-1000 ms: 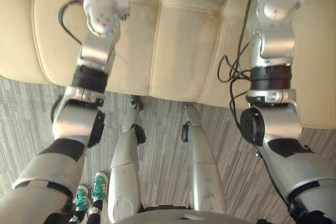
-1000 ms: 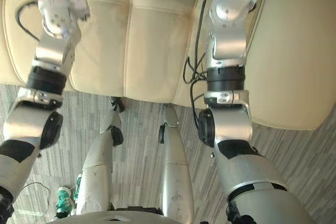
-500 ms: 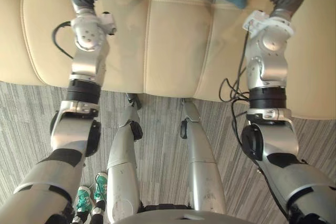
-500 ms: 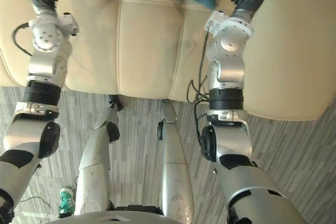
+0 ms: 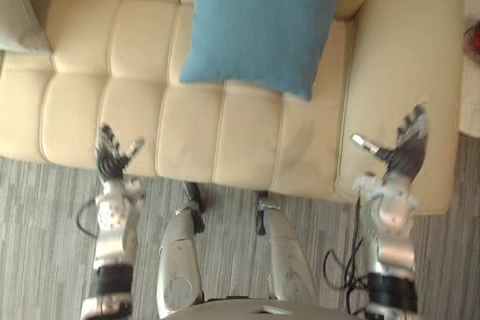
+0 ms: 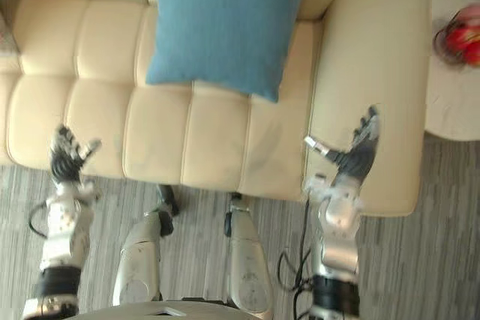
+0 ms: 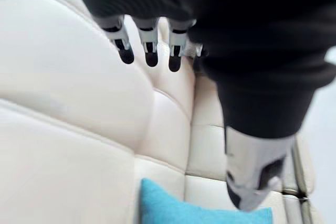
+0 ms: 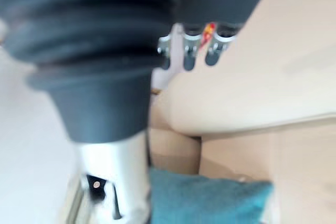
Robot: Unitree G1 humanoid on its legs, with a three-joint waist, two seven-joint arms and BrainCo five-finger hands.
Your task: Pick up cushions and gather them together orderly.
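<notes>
Blue fabric cushion [image 5: 262, 24]: it lies on the right half of the cream leather sofa [image 5: 187, 133]. Its upper part rests against the backrest and its lower edge, tilted, sits on the seat. Its lower right corner is near the right armrest [image 5: 397, 50] but apart from it.

Neither hand touches the cushion.

Left hand [image 5: 112, 161]: raised above the front edge of the seat, left of centre and well apart from the cushion. The palm faces inward. The fingers [image 7: 149, 51] are straight and slightly spread, the thumb stands out to the side, and nothing is held.

Right hand [image 5: 401, 159]: raised at the front of the right armrest, just beside the seam between the armrest and the seat. The fingers are straight and close together, pointing towards the backrest. The thumb is extended towards the seat, and nothing is held.

Edges and open room:
- The seat panels left of and in front of the cushion are bare, up to the front edge.
- A grey cushion [image 5: 11, 5] lies at the left end of the sofa. It is cut off by the frame.
- Grey striped floor [image 5: 45, 230] runs along the front of the sofa.
- Beyond the right armrest stands a round white surface [image 6: 450, 110] carrying a red object [image 6: 461, 35].
</notes>
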